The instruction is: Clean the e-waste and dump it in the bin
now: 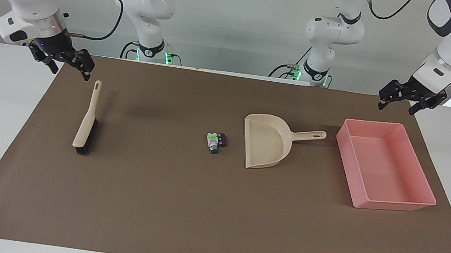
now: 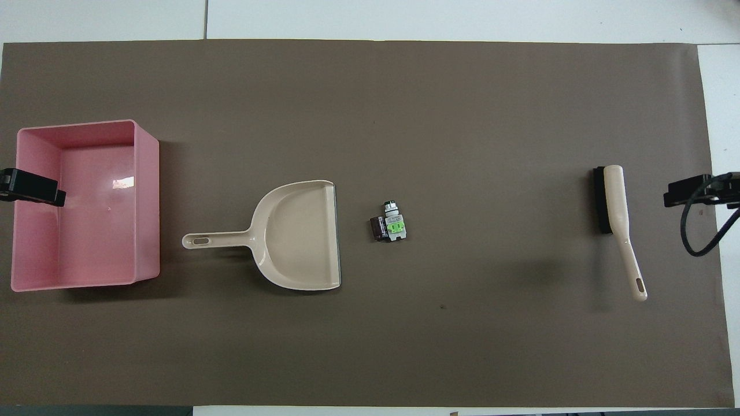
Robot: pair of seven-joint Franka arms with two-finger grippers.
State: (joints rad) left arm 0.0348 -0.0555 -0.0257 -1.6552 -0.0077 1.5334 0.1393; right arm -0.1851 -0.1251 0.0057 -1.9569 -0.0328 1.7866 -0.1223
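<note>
Your right end effector [image 1: 65,63] hangs spread and empty over the mat's end just beside the brush [image 1: 87,120] head. Your left end effector [image 1: 401,100] waits spread above the bin [image 1: 378,201]. The e-waste [image 1: 216,141] lies between them, beside the dustpan [image 1: 267,143].

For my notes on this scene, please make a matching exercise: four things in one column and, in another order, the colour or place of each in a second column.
Things
1. bin
2. dustpan
3. brush
4. e-waste

Descriptions
A. lies between the dustpan and the brush
B. pink, at the left arm's end of the mat
C. beige, with dark bristles, at the right arm's end
D. beige, its handle pointing toward the bin

Pairs: 1-B, 2-D, 3-C, 4-A
</note>
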